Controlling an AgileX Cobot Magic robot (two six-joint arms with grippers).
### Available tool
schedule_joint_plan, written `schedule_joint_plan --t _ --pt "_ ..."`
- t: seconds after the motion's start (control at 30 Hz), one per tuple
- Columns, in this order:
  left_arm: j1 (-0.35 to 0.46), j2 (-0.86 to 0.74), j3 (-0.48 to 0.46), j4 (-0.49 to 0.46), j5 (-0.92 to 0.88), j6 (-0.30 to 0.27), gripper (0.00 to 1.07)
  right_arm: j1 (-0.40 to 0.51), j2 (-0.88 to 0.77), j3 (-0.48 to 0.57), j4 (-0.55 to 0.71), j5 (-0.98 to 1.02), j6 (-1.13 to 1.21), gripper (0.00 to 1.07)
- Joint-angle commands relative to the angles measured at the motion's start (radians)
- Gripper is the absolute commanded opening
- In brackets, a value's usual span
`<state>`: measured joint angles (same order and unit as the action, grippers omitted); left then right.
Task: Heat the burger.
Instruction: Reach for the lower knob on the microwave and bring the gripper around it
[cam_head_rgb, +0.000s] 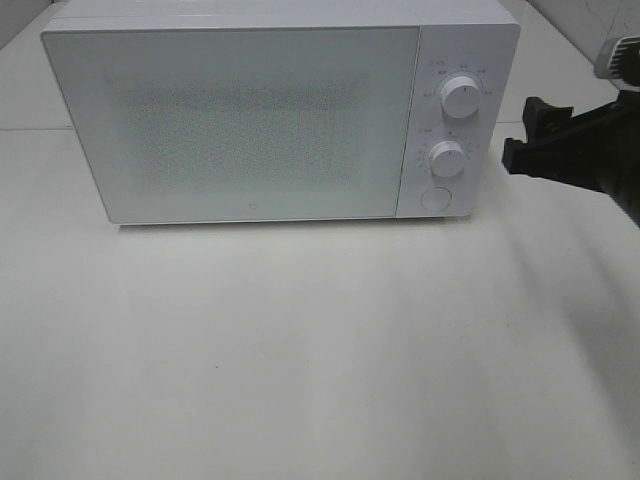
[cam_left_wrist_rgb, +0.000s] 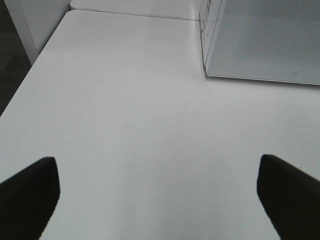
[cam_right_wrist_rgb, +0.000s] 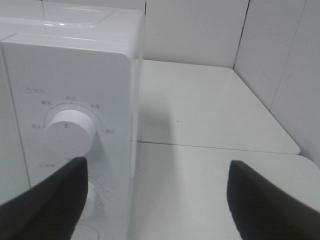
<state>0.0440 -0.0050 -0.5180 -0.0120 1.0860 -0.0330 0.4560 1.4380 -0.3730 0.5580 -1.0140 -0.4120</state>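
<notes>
Beside closed microwave (cam_head_rgb: 240, 120), right gripper (cam_head_rgb: 520, 132), jaws apart

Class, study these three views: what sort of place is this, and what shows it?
Probably a robot test bench, not a real kitchen: a white box-shaped microwave oven on a white tabletop, plain white partition walls, the black right gripper alongside.

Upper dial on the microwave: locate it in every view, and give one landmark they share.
Exterior high: upper dial on the microwave, top of its control panel, above the lower dial.
Left wrist: not in it; only part of the microwave shows.
Right wrist: upper dial close up on the control panel.
Shared landmark: the white microwave.
</notes>
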Motion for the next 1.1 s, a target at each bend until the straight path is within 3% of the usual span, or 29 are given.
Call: schedule_joint_plan --t 0.03,0.13,0.2,0.3,1.1 --pt "0.003 -0.011 0.003 -0.001 -0.017 -0.001 1.0 0.052 0.032 -0.001 0.026 -0.067 -0.013 0.76" --pt "0.003 -0.011 0.003 -0.001 -0.017 -0.001 1.0 0.115 0.075 -0.007 0.088 -0.121 -0.013 0.76" --pt "0.003 -0.011 0.003 -0.001 -0.017 -0.001 1.0 0.177 0.14 -0.026 0.195 -0.156 -0.013 0.76" --pt "0.003 -0.011 0.003 -0.001 -0.017 -0.001 1.0 0.213 0.19 -0.057 0.226 -0.173 -0.013 0.76" --pt "0.003 -0.011 0.003 -0.001 -0.017 -0.001 1.0 0.221 0.491 -0.249 0.222 -0.256 0.04 0.76"
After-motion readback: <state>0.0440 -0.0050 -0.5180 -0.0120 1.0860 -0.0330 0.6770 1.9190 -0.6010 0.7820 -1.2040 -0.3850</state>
